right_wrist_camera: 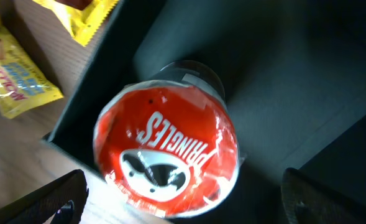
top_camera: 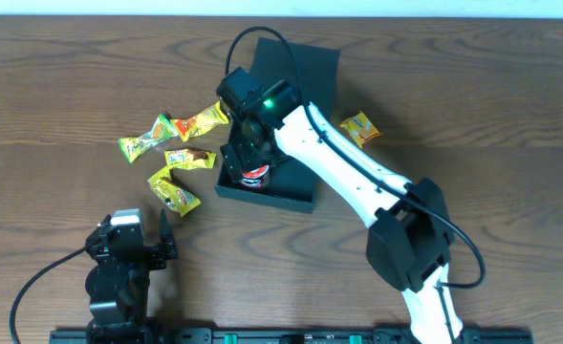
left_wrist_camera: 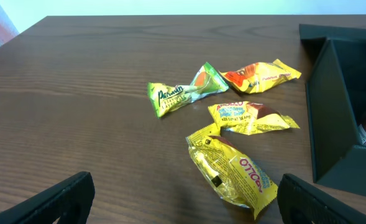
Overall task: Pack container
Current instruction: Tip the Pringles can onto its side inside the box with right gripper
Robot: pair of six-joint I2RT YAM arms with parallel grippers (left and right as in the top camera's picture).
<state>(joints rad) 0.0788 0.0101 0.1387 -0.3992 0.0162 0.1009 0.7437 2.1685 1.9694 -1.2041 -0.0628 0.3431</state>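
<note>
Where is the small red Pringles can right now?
The small red Pringles can sits inside the dark rectangular cardboard box, in its near-left corner in the overhead view, directly under the right gripper, beside the yellow snack packets outside.

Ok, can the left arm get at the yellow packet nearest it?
Probably yes. The left gripper is open, the packet lies on bare table just ahead of it, and the right arm hangs over the container, off that path.
</note>
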